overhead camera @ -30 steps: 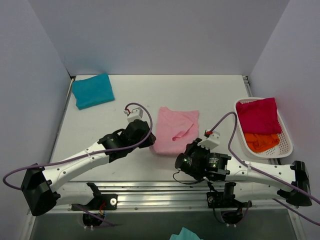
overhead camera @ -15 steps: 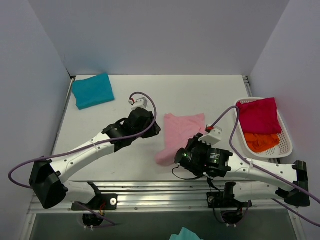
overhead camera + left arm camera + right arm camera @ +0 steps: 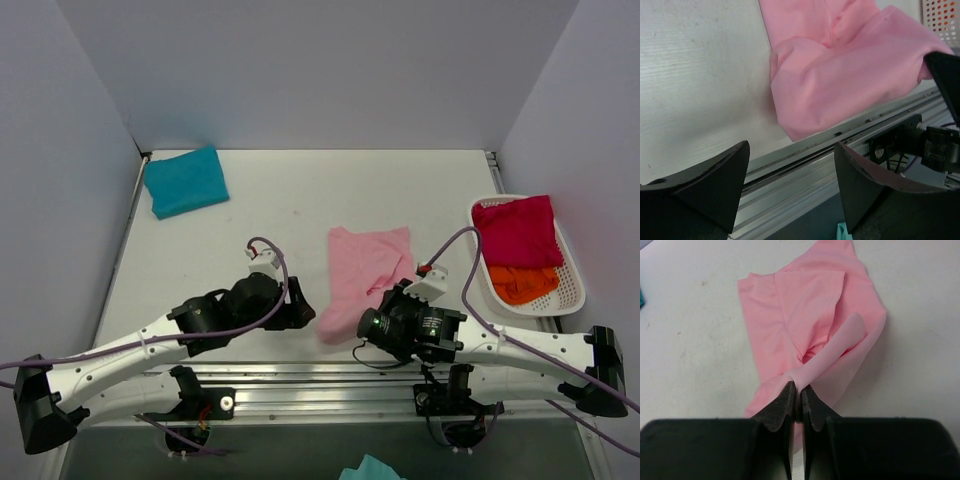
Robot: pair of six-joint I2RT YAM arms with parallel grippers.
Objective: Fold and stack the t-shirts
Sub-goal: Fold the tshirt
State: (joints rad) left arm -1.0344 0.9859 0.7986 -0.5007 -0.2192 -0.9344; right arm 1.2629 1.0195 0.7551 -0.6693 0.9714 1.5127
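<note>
- Light pink soft cloth t-shirt (image 3: 368, 262) is lying crumpled and partly folded on the white table (image 3: 300, 190), near the middle. Its near end is reaching the table's front edge, by the aluminium rail (image 3: 300, 385).
- My right gripper (image 3: 800, 390) is pinching a raised fold of that pink shirt. The jaws are standing closed with only thin cloth between them.
- The pinched fold is lifting off the table toward my right fingers, while the rest of the shirt is lying flat beyond it.
- My left gripper (image 3: 790, 150) is hovering just left of the pink shirt's near end, with the jaws standing wide apart and gripping nothing. Table and rail are showing between the fingers.
- The left fingers are not touching the pink cloth, as far as the left wrist view is showing.
- Teal-blue cloth t-shirt (image 3: 185, 181) is sitting folded into a rough rectangle at the far left corner of the table, well apart from both arms.
- Magenta-red cloth t-shirt (image 3: 515, 232) is lying bunched in the far part of the white perforated plastic basket (image 3: 572, 290) at the table's right edge.
- Orange cloth t-shirt (image 3: 523, 284) is lying bunched in the near part of the same basket, touching the magenta-red one.
</note>
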